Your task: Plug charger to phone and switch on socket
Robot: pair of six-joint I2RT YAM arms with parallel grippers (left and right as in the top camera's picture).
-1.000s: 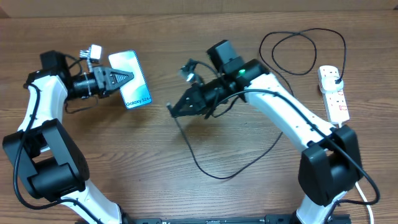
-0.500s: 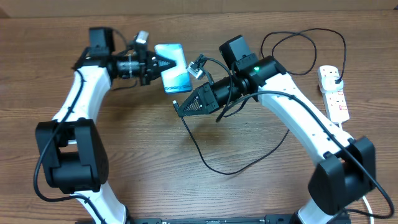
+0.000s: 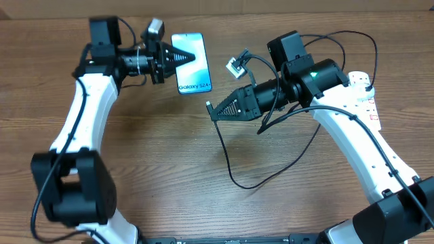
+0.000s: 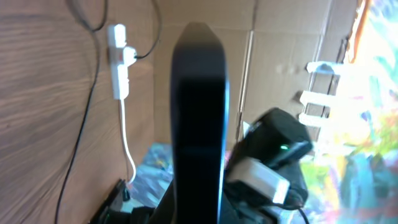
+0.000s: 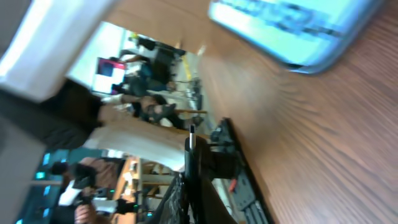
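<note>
- Overhead: the left end effector is closed on the left edge of the phone. The phone is at the far middle of the bench, with its lit screen facing up.
- The right end effector is clamped shut on the tip end of the charger, just right of and nearer than the phone, not touching it. The black cable drops from it, loops across the wood and runs off under the right arm.
- The socket lies at the right edge, partly covered by that arm.
- Left wrist: the phone appears edge-on as a dark upright slab in the grip. The socket and its white cord lie beyond on the wood.
- Right wrist: the connector tip sticks out between the closed fingers. The blurred phone is ahead at top right, apart from it.
</note>
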